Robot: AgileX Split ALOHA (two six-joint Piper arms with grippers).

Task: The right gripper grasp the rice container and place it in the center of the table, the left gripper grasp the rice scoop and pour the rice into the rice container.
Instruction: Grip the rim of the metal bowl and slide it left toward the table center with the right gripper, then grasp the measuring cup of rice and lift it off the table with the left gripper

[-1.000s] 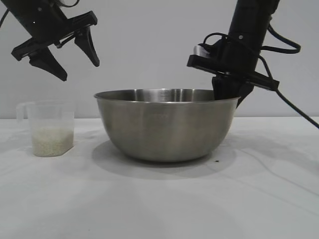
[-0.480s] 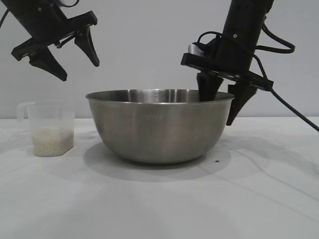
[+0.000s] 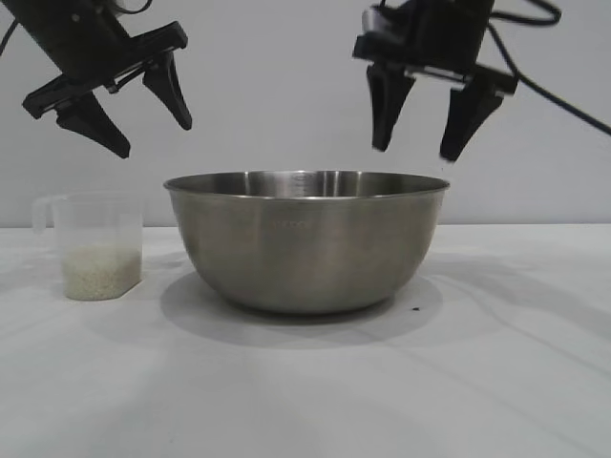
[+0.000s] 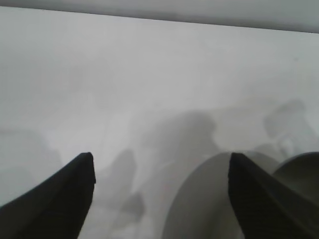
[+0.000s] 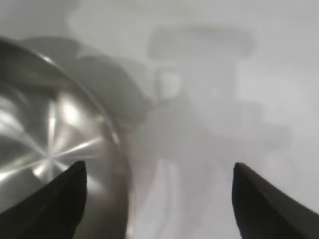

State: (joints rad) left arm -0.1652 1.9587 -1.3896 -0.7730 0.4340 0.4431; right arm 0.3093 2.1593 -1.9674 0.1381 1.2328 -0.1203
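White matte desk (image 3: 516,382), one, carries everything listed below.

Steel rice container (image 3: 305,243), one: a round bowl upright at the middle of the desk, resting on its small flat base; nothing grips it.

Black arms, two, each ending in a claw. Right claw (image 3: 415,148), one, hangs just above the bowl's right rim, its two fingers pointing down, spread wide and holding nothing. Left claw (image 3: 151,138), one, hangs high above the scoop, tilted downward, its two fingers likewise wide apart and holding nothing.

Clear plastic rice scoop (image 3: 94,246), one, stands upright on the desk left of the bowl, apart from it, handle at its left rim.

Rice (image 3: 97,271), one pale mass, fills the scoop's lower part.
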